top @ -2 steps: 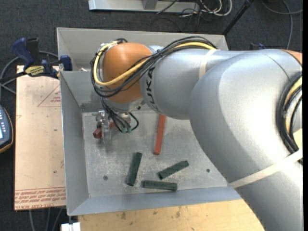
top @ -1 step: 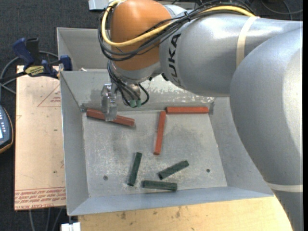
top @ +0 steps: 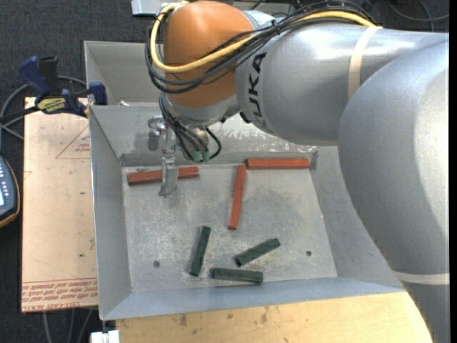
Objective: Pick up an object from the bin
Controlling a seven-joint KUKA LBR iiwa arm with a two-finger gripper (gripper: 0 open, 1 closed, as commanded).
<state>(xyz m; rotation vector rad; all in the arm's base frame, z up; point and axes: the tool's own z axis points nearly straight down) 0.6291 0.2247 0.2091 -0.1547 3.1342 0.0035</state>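
My gripper point(top: 168, 189) hangs low at the back left of the bin, under the orange cover. It stands right over a flat red-brown stick point(top: 146, 177) that lies crosswise by the back wall, and it hides the stick's middle. A second red-brown stick point(top: 237, 197) lies lengthwise to the right of the gripper. A third red-brown stick point(top: 278, 163) rests along the back wall at the right.
Three dark green sticks lie near the front of the bin: one point(top: 199, 251) slanted at the left, one point(top: 258, 251) slanted at the right, one point(top: 236, 276) flat along the front wall. The arm covers the bin's right side.
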